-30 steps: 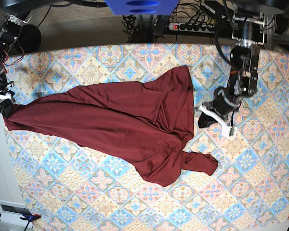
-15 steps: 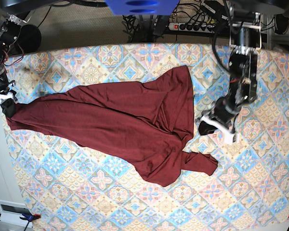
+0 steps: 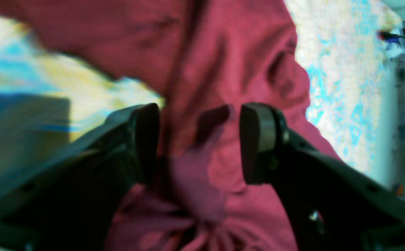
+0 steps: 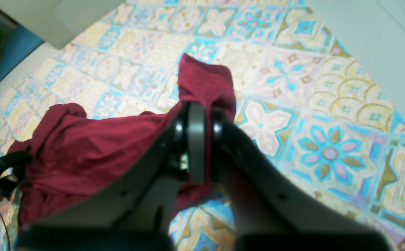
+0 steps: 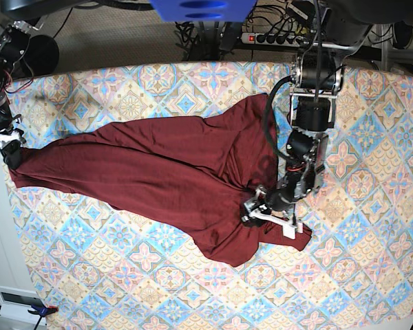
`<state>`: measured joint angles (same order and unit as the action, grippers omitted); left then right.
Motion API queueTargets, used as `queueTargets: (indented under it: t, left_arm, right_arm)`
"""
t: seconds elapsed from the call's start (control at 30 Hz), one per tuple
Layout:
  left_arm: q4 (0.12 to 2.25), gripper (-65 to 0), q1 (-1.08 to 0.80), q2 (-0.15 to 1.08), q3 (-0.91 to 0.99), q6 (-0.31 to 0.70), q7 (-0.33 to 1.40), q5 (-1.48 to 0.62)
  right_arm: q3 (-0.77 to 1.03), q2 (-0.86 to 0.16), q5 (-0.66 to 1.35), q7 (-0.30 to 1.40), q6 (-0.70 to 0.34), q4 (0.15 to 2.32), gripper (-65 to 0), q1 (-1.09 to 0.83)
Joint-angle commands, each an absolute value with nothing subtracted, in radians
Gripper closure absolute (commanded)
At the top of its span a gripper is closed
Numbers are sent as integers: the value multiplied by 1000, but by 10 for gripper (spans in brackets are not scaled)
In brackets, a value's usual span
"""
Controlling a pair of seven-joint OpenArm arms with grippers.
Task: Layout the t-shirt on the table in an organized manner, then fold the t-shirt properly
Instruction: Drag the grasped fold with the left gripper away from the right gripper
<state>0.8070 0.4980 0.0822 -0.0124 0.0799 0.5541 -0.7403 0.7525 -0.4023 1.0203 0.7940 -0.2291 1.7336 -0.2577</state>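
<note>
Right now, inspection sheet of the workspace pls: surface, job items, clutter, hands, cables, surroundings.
Surface: table under a patterned pastel tile cloth, lying flat.
Job's things: t-shirt, dark maroon, spread diagonally and creased, not folded.
Clutter: nothing seen on the table besides the shirt.
Hands: left hand open over bunched fabric at the shirt's lower right end, fabric between its fingers; right hand shut on the t-shirt's far end at the table edge.
Cables: black cable looping along the left arm; more cables and a power strip behind the table.
Surroundings: grey floor behind; white box at lower left.
</note>
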Motion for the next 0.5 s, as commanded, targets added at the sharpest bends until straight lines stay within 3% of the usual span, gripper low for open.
queueTargets:
  t: [0.0,0.13,0.3,0.47]
  left_arm:
    - [796,-353,544,77,-28,87,544,-754]
    - [786,-311,553,71,-156,87,542,-759]
    - [921,-2,490,104,-214,87,544,-760]
    - [1221,-1,334,203,-193,85,585,-762]
  right_arm:
    - [762,-427,1033,766,-236,1751,0,-254]
    - [762,-427,1033,766,-236,1751,0,-254]
    - [763,-427,1033,766,-236,1751,0,-254]
    - [766,-427,1033,765,-236,1747,0,-254]
